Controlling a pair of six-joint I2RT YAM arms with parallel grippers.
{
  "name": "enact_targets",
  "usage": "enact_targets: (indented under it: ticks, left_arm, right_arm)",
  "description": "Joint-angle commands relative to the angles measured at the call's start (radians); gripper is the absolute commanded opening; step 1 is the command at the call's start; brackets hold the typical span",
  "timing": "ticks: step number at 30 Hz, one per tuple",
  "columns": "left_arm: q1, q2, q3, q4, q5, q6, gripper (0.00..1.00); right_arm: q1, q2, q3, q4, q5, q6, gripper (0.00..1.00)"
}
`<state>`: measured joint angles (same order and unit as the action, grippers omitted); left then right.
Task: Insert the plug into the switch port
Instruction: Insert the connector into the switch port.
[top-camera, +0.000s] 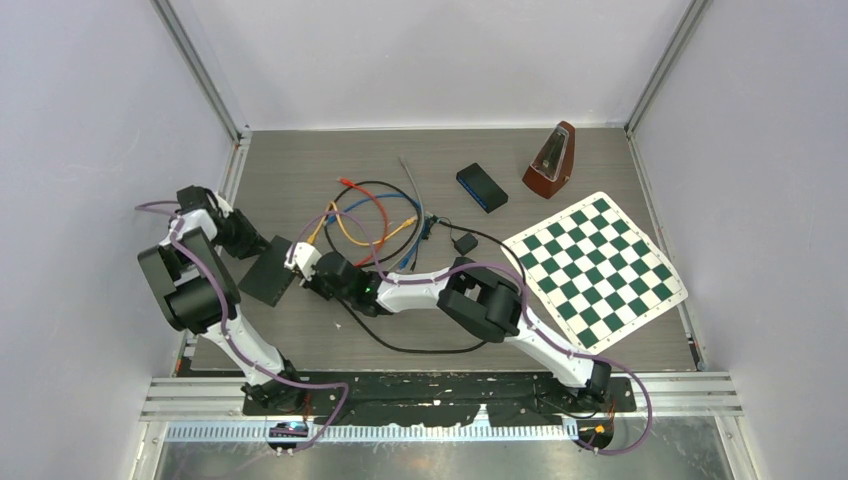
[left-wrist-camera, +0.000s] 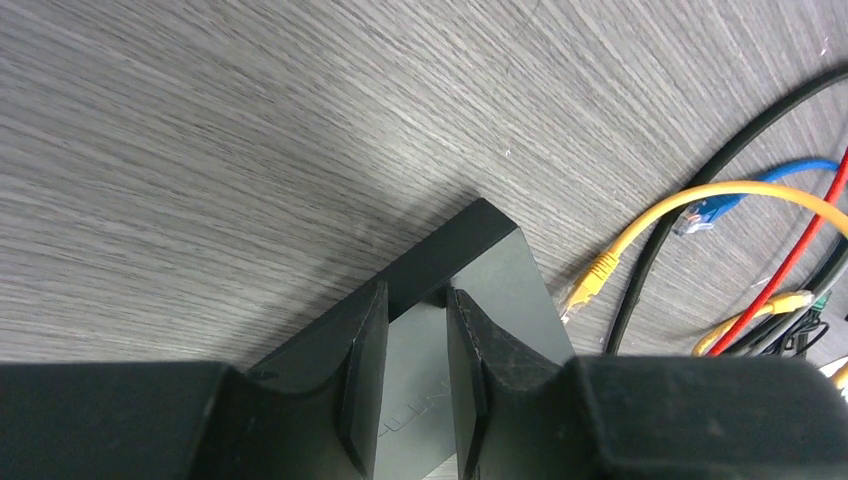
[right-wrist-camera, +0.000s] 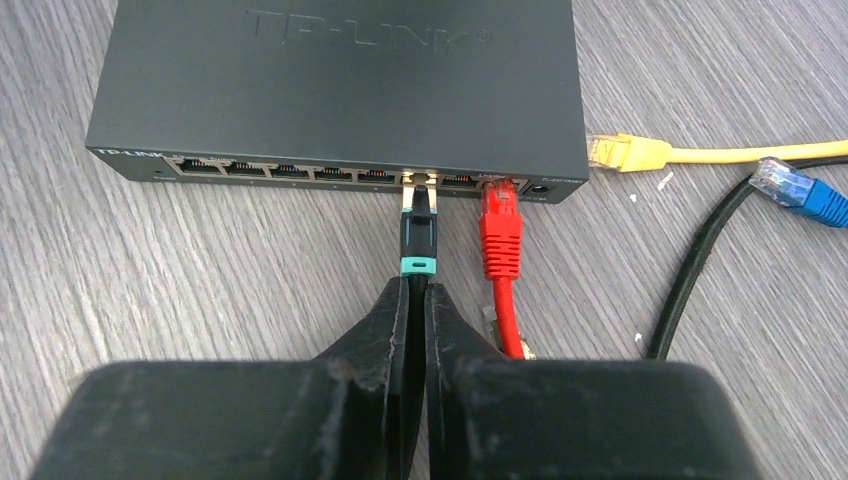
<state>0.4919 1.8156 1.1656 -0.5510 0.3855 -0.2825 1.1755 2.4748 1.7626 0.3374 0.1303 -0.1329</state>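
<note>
Your right gripper (right-wrist-camera: 415, 292) is closed on the black teal-banded plug (right-wrist-camera: 418, 240) at a front port (right-wrist-camera: 418, 179) of the dark metal network switch (right-wrist-camera: 340, 80), whose rear corner your slightly open left gripper (left-wrist-camera: 415, 305) seemingly braces against sliding.

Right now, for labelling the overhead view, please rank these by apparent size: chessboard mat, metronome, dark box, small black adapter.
1. chessboard mat
2. metronome, narrowly, though standing nearer the camera makes that unsure
3. dark box
4. small black adapter
</note>
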Motion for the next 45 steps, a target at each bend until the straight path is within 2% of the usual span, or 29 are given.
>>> enact_targets:
  ticks: [1, 5, 12, 20, 24, 26, 28, 33, 36, 43, 45]
  left_arm:
    - [-0.044, -0.01, -0.108, -0.311, 0.232, -0.116, 0.28]
    - [-0.043, -0.01, -0.149, -0.267, 0.268, -0.152, 0.26]
    - [-0.015, -0.097, -0.172, -0.226, 0.243, -0.212, 0.25]
    - [0.014, -0.106, -0.214, -0.169, 0.235, -0.224, 0.24]
    - [0.014, -0.122, -0.137, -0.22, 0.208, -0.176, 0.3]
    - [0.015, -0.167, -0.118, -0.222, 0.159, -0.176, 0.4]
    - [0.016, -0.21, -0.099, -0.228, 0.106, -0.174, 0.47]
    - [0.016, -0.288, -0.059, -0.229, 0.001, -0.187, 0.56]
    - [0.017, -0.284, -0.04, -0.225, -0.06, -0.192, 0.58]
    - [0.019, -0.114, 0.011, -0.249, -0.1, -0.175, 0.54]
    - [0.019, -0.081, 0.02, -0.26, -0.122, -0.159, 0.53]
  right_arm:
    - [-0.009, 0.047, 0.071, 0.218, 0.017, 0.011, 0.05]
    - [-0.008, 0.043, 0.021, 0.312, 0.03, 0.017, 0.05]
    - [-0.005, 0.034, -0.011, 0.353, -0.046, -0.01, 0.05]
    - [-0.003, 0.028, -0.043, 0.392, -0.055, 0.0, 0.05]
    - [-0.004, -0.008, -0.126, 0.429, -0.083, -0.019, 0.05]
    - [-0.004, -0.022, -0.156, 0.437, -0.083, -0.02, 0.05]
    - [-0.004, -0.032, -0.17, 0.436, -0.1, -0.007, 0.05]
    - [-0.008, -0.056, -0.201, 0.433, -0.158, -0.014, 0.05]
    - [-0.013, -0.073, -0.227, 0.443, -0.15, -0.024, 0.05]
    - [-0.019, -0.086, -0.246, 0.399, -0.135, 0.022, 0.05]
    - [-0.019, -0.083, -0.23, 0.363, -0.117, 0.027, 0.09]
